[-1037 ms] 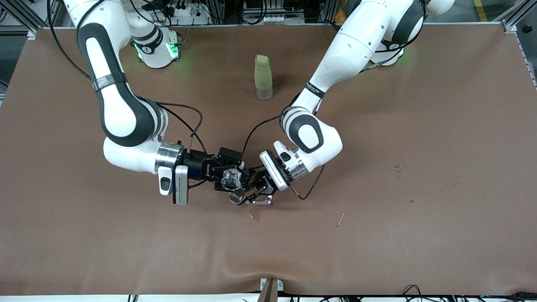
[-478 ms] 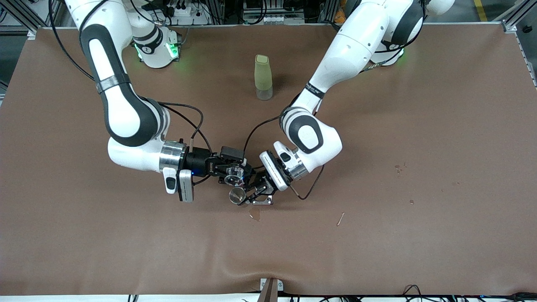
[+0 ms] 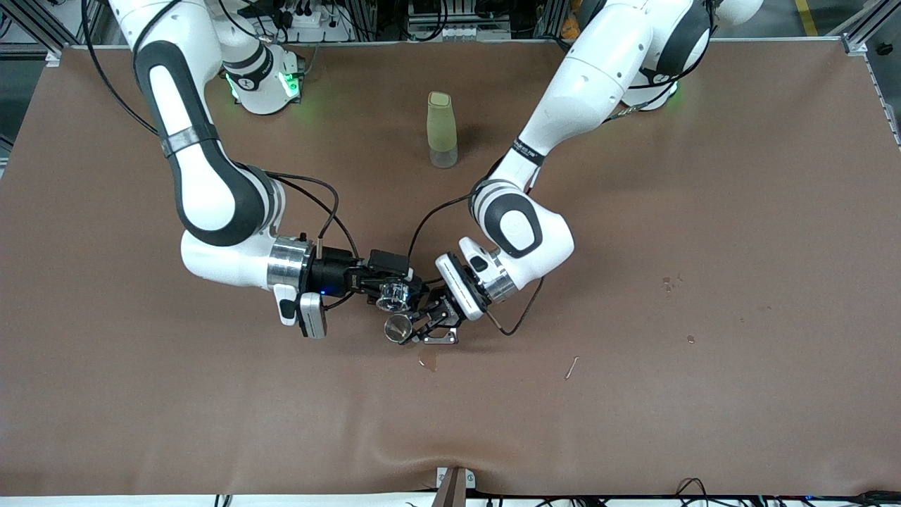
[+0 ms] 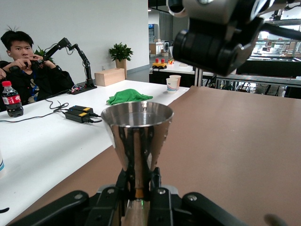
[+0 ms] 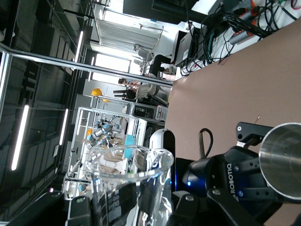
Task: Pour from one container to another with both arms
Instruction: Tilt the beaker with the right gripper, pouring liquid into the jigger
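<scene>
Since a second ago, the right arm has shifted only slightly and turned its wrist a little, keeping its clear glass cup just beside and above the metal one. From the front, the right end effector (image 3: 391, 293) is clamped on the small clear measuring glass (image 3: 389, 296), tipped well onto its side over the middle of the brown tabletop (image 3: 704, 211), while the left end effector (image 3: 420, 327) is closed on the waist of a steel jigger (image 3: 398, 328) whose open bowl faces up. The glass sits just beside the jigger, on the side toward the robots' bases, the two rims close but seemingly apart. A pale green bottle (image 3: 442, 130) stands alone well apart, nearer the bases, and a small wet-looking mark (image 3: 427, 362) lies just in front of the jigger. Through the left wrist camera, the jigger (image 4: 137, 139) stands upright, pinched at its narrow middle, its long axis vertical, with the right arm's dark wrist hardware hanging above. Through the right wrist camera, the measuring glass (image 5: 127, 179) is held with its spouted lip pointing toward the jigger's mouth (image 5: 281, 157), so any pour depends on that lip lining up over the steel rim.
</scene>
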Robot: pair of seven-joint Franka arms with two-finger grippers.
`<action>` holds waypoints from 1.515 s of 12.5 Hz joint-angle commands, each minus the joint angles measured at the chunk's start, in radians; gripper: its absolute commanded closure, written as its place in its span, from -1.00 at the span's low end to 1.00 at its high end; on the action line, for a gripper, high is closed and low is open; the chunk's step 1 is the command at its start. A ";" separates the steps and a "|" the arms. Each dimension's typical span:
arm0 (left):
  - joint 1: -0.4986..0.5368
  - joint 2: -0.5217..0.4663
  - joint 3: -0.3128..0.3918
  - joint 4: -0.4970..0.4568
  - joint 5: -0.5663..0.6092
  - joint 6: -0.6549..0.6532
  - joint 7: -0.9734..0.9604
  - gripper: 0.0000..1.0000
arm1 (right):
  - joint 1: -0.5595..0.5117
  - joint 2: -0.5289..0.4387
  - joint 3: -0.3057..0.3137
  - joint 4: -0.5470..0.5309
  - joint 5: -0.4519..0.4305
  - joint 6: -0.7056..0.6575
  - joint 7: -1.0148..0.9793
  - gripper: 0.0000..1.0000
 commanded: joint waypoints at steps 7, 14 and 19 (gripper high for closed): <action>-0.014 0.015 0.013 0.033 -0.040 0.019 0.016 1.00 | 0.004 -0.032 -0.009 -0.023 0.005 0.002 0.164 1.00; -0.014 0.015 0.013 0.033 -0.040 0.019 0.016 1.00 | 0.002 -0.031 -0.009 -0.022 0.006 0.000 0.256 1.00; -0.014 0.015 0.015 0.033 -0.046 0.019 0.016 1.00 | 0.002 -0.029 -0.009 -0.014 0.005 -0.001 0.353 1.00</action>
